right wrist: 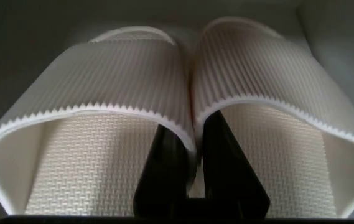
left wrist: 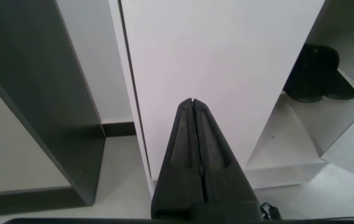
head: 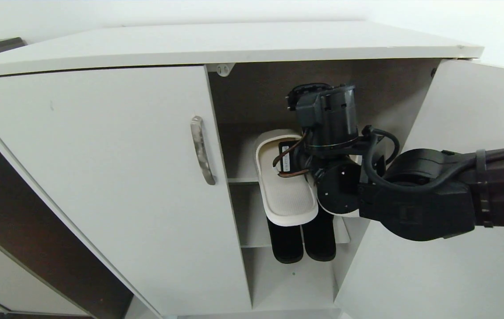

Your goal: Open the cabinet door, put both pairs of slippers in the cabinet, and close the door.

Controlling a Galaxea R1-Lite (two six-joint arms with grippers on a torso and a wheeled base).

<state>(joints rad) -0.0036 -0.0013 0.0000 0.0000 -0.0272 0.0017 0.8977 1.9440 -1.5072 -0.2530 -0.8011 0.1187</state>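
The right gripper [right wrist: 191, 134], jaws pinching the touching inner straps of the white slippers [head: 285, 195], holds the pair tilted at the upper shelf [head: 243, 180] of the open cabinet [head: 216, 44]. It would do best to carry them deeper and level before releasing, so the door [head: 455, 133] can shut. The left gripper [left wrist: 192, 102], jaws pressed together, hangs low beside the cabinet; counted, there are two white slippers, two black slippers [head: 303, 243] on a lower shelf [head: 252, 244], and two doors, one open.

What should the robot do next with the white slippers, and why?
Probably ease the white slippers down onto the upper shelf, then let go. The right gripper is shut on them, pinching their inner edges together, and they hang inside the open cabinet, above the black slippers on the shelf below.
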